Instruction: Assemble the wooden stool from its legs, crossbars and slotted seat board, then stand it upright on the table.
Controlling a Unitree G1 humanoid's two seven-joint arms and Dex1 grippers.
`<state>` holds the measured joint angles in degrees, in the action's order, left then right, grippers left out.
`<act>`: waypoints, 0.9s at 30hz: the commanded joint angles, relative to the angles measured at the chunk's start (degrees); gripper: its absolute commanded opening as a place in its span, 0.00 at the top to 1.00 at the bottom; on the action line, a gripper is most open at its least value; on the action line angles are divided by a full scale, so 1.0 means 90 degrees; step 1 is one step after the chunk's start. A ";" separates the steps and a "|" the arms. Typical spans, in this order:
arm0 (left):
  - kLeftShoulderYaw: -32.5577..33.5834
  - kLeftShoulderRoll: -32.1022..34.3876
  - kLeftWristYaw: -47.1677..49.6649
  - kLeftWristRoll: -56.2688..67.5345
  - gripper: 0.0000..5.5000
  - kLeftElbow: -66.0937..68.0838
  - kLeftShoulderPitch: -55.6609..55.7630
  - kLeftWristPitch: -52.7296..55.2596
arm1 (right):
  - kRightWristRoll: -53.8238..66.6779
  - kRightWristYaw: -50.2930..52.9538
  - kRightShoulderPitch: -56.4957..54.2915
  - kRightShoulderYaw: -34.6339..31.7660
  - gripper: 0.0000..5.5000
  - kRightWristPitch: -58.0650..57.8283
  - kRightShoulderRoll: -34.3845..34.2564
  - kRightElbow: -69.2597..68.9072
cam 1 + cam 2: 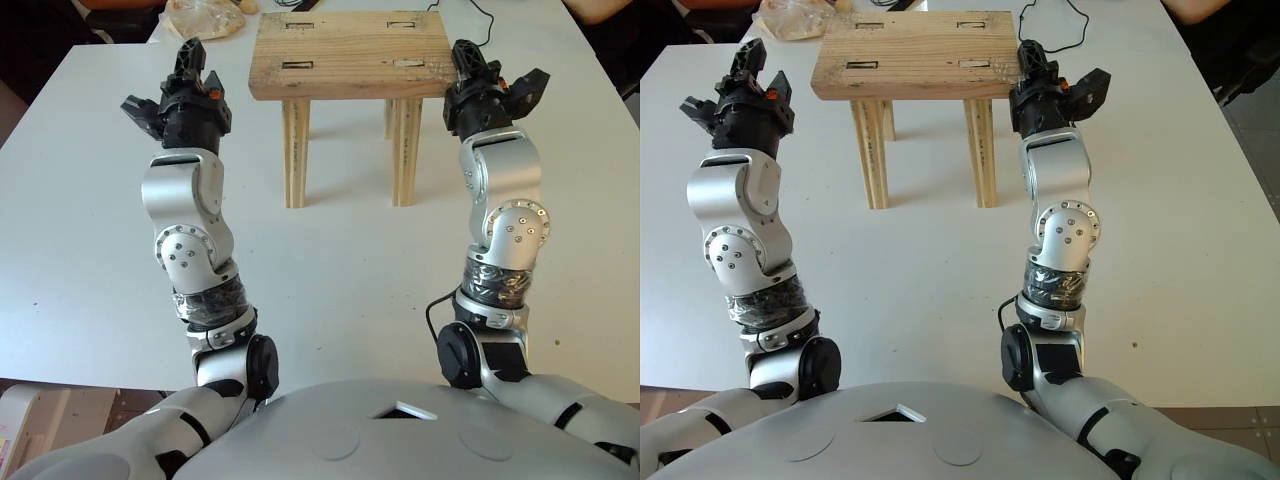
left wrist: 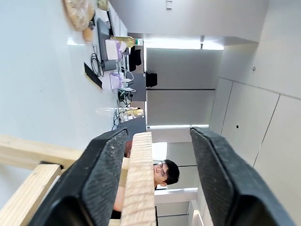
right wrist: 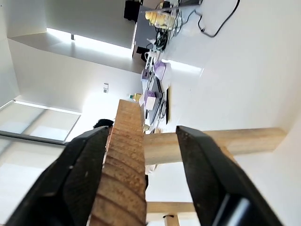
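Note:
The wooden stool stands upright at the back middle of the white table [image 1: 90,200], its slotted seat board [image 1: 348,52] on top and its legs [image 1: 295,150] down. My left gripper [image 1: 170,85] is raised just left of the seat's left end and is open. My right gripper [image 1: 497,75] is raised just right of the seat's right end, also open. In the left wrist view the seat's edge [image 2: 139,188] shows between the fingers [image 2: 101,183], close to one of them. The right wrist view has the seat's edge [image 3: 123,169] likewise between the gripper's fingers [image 3: 84,179]. Neither gripper holds anything.
A crumpled clear plastic bag [image 1: 205,18] lies at the table's back left. A black cable [image 1: 480,15] runs along the back right. Bare tabletop lies in front of the stool and to both sides.

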<state>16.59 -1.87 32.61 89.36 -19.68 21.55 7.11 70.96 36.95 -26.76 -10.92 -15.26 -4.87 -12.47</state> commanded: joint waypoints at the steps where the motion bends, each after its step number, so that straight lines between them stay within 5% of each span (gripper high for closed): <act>1: 0.0151 0.0630 -0.0259 -0.0718 0.43 -0.0323 0.0118 0.0218 | -0.1164 -0.0283 -0.0268 0.0022 0.40 -0.0114 0.0669 -0.0229; 6: 0.0322 0.1860 0.0011 -0.2849 0.29 -0.0005 -0.0077 0.0577 | -0.2899 -0.0284 -0.0337 0.0198 0.26 -0.0269 0.1272 -0.0368; 9: 0.0082 0.2194 -0.0070 -0.4429 0.29 0.0168 -0.0414 0.0561 | -0.3719 0.0010 -0.0145 0.0153 0.26 -0.0472 0.1394 0.0011; 16: -0.0326 0.2063 0.0672 -0.6722 0.29 0.0468 -0.0202 0.1284 | -0.4910 0.0190 -0.0160 -0.0042 0.26 -0.0807 0.1344 0.0479; 27: -0.0629 0.1135 -0.0167 -0.7628 0.29 0.1527 -0.0646 0.1688 | -0.6610 -0.1098 0.0610 0.0671 0.26 -0.0253 0.1226 0.2073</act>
<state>11.05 10.15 33.07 21.28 -7.81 17.60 21.76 13.56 28.08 -21.54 -4.86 -19.04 6.58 4.65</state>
